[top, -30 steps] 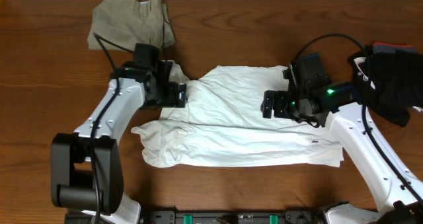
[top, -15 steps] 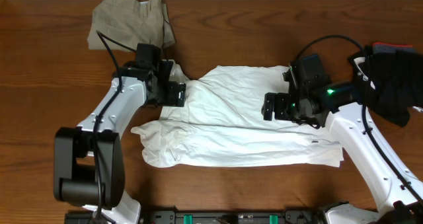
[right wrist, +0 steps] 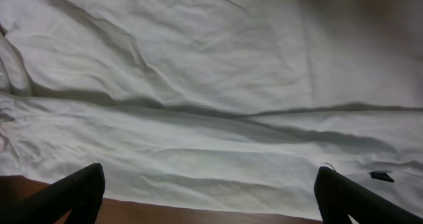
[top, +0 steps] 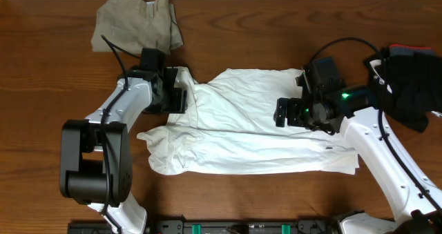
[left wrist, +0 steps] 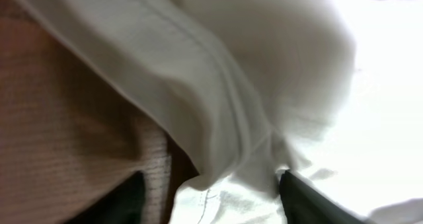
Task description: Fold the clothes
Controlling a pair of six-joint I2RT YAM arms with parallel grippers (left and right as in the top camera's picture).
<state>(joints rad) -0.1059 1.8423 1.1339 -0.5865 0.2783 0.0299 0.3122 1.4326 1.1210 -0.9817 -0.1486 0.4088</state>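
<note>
Lying crumpled across the middle of the wooden table, the white T-shirt spreads from near the left arm to under the right arm, its lower part forming a long band toward the front edge and its upper part bunched into creases. The left gripper sits at the shirt's upper left corner, just where the cloth meets bare wood. In the left wrist view its dark fingers stand on either side of a raised, seamed fold of the white cloth, with the table showing brown on the left. Whether they pinch that fold or only straddle it, I cannot tell. The right gripper hangs over the upper right part of the shirt. In the right wrist view its fingers are spread wide at the two lower corners with nothing between them but the wrinkled cloth below, and a strip of table shows along the bottom edge. The khaki-beige trousers lie in a loose heap at the far left of the table, apart from the shirt. The black bundle rests at the right edge, beside the right arm.
</note>
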